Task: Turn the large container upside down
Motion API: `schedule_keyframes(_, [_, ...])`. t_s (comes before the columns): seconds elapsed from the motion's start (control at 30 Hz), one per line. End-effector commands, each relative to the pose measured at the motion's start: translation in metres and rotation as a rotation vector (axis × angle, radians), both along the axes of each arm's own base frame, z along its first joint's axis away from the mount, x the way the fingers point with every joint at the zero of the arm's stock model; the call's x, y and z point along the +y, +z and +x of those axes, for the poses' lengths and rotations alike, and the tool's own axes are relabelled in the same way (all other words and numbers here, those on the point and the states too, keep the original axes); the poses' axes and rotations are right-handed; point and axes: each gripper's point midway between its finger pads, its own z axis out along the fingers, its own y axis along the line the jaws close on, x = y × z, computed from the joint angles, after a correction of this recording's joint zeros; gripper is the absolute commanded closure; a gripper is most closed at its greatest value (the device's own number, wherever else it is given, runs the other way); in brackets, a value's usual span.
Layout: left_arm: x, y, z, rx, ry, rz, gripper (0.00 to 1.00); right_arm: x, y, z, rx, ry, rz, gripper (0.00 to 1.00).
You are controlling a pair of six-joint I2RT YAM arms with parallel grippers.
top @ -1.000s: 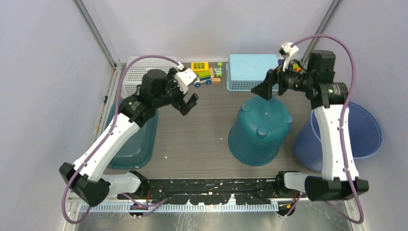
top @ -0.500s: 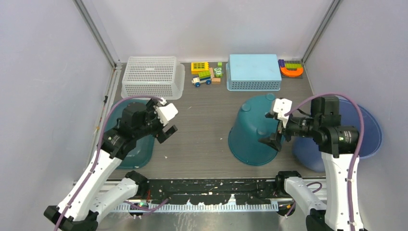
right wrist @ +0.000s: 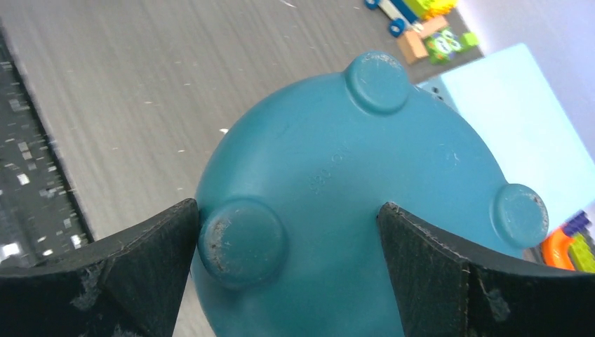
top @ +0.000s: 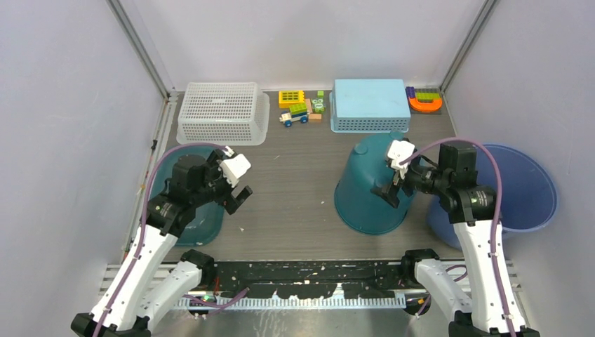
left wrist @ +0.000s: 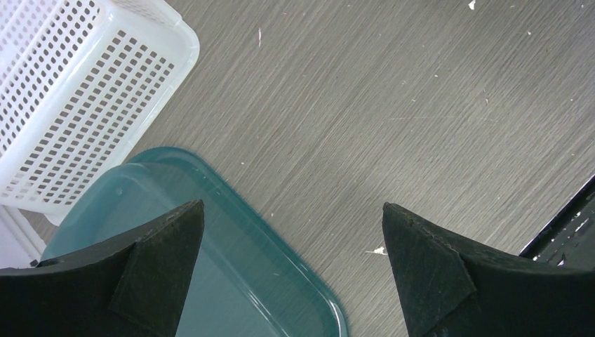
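On the right half of the worktop (top: 295,168) the teal bucket (top: 365,200) stands mouth down, feet up, but the flip isn't done yet; the right pincer (right wrist: 286,210) hangs spread just above it, gripping nothing, the left pincer (left wrist: 292,205) spread over a tray (left wrist: 231,239).

Soft, even light is filling all three views, throwing only faint shadows across the tabletop (top: 295,196); the right wrist view's far corner is blurring slightly.
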Motion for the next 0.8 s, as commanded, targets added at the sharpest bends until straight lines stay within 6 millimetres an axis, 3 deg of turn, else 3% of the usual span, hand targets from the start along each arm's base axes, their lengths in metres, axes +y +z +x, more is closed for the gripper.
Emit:
schedule_keyframes(0.0, [-0.005, 0.008, 0.001, -0.021, -0.006, -0.058, 0.0, -0.034, -0.021, 0.041, -0.001, -0.245, -0.084, 0.01])
schedule_keyframes(0.23, [-0.005, 0.008, 0.004, -0.024, 0.007, -0.071, 0.0, -0.06, -0.027, 0.071, -0.019, -0.414, -0.137, 0.03])
schedule_keyframes(0.53, [-0.004, 0.007, 0.003, -0.024, 0.02, -0.082, 0.0, -0.084, -0.011, 0.12, -0.056, -0.617, -0.13, 0.04])
schedule_keyframes(0.77, [-0.005, 0.006, 0.002, -0.022, 0.016, -0.089, 0.0, -0.094, -0.002, 0.129, -0.039, -0.686, -0.141, 0.04])
